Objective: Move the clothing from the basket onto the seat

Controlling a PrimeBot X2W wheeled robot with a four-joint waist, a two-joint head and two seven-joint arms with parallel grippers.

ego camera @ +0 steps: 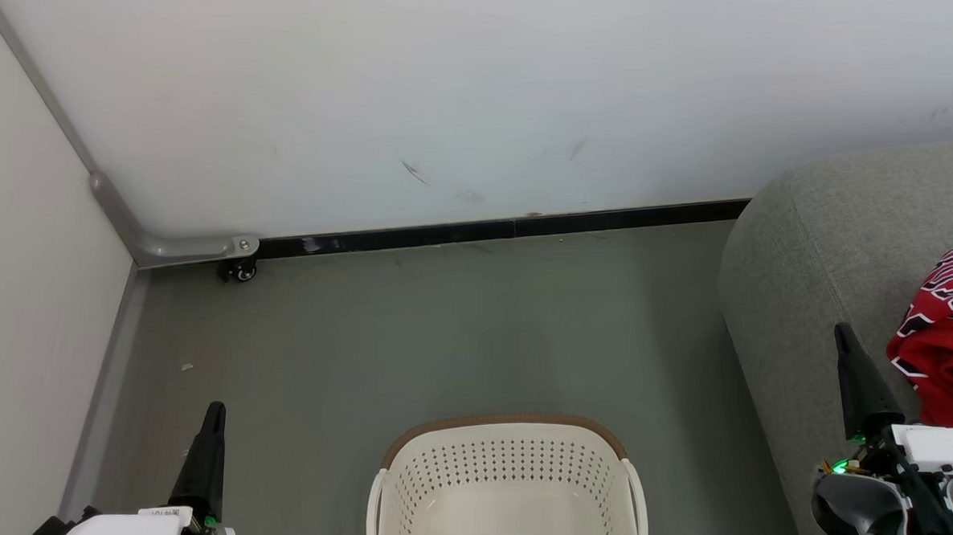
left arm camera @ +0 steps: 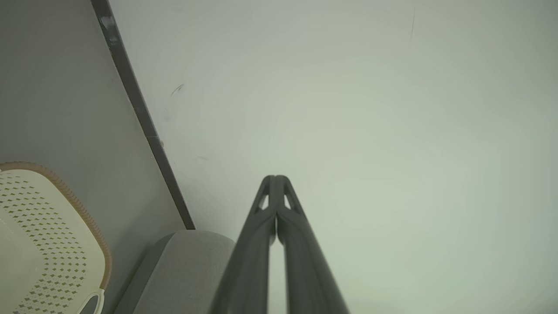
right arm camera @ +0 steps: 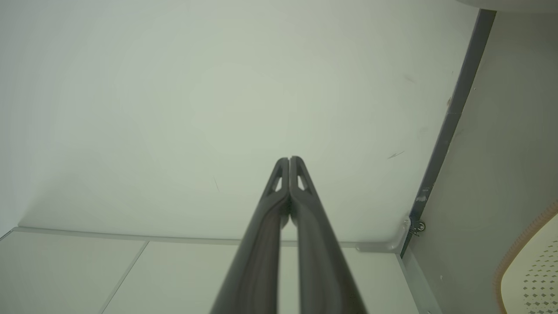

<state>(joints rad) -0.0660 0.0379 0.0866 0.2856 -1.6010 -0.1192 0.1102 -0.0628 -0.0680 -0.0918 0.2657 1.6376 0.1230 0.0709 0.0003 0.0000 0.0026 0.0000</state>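
Note:
The cream basket [ego camera: 501, 467] with a brown rim stands on the floor at bottom centre; what shows of its inside holds only a label. Its rim [left arm camera: 65, 192] curves at the lower left of the left wrist view, and its corner [right arm camera: 529, 279] peeks into the right wrist view. The grey seat [ego camera: 830, 260] fills the right side, and its rounded end [left arm camera: 183, 261] appears in the left wrist view. Red clothing [ego camera: 942, 336] with white and black lettering lies heaped on the seat. My left gripper [ego camera: 214, 412] [left arm camera: 275, 178] is shut, left of the basket. My right gripper [ego camera: 843, 332] [right arm camera: 289, 159] is shut, over the seat beside the clothing.
A white wall with a black baseboard [ego camera: 491, 231] runs behind the grey floor [ego camera: 415, 334]. A grey pipe with a small caster [ego camera: 239, 270] sits in the left corner. A pale side wall [ego camera: 27, 279] closes the left.

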